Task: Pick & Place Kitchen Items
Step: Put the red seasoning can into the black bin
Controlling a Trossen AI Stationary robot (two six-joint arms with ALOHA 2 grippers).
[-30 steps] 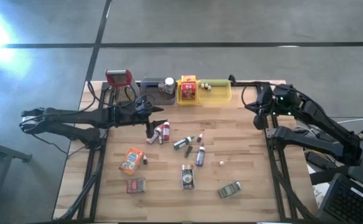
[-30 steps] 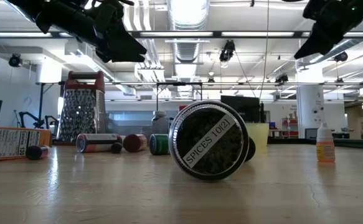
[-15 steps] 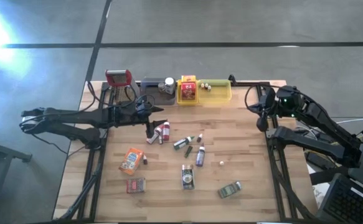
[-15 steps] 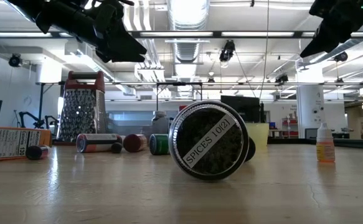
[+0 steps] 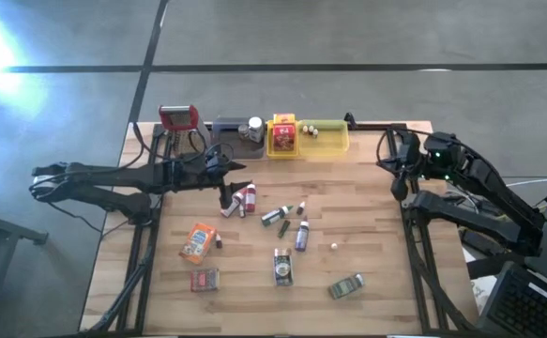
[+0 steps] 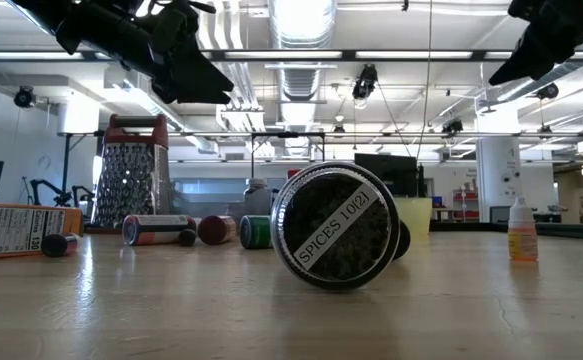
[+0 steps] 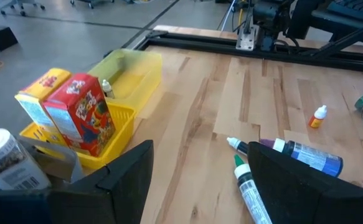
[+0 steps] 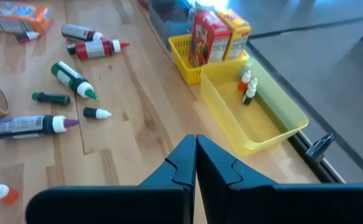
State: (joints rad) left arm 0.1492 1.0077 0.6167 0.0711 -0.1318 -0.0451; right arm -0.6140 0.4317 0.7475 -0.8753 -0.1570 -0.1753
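Not much has changed from a second ago: the right gripper (image 5: 392,161) has drifted a bit further toward the table's right edge, fingers pressed together with nothing between them. The left gripper (image 5: 228,191) hasn't budged, hanging above the wooden table (image 5: 367,235) with its fingers (image 7: 128,171) parted and nothing held.

The kitchen items lie loose mid-table. Two red-capped bottles (image 5: 246,198) lie just beside the left gripper, probably a little below it, though the top-down view makes height hard to judge. Further out are a green-capped tube (image 5: 273,216), a purple-labelled bottle (image 5: 301,236), an orange packet (image 5: 198,241), a small red packet (image 5: 205,279), a spice jar (image 6: 336,227) on its side and a green tin (image 5: 346,285). All sit well apart from the right gripper.

Along the back edge, two red-and-yellow boxes (image 8: 217,32) stand in the yellow basket (image 8: 182,64), and three tiny bottles (image 8: 248,87) lie in the yellow tray (image 8: 274,127).
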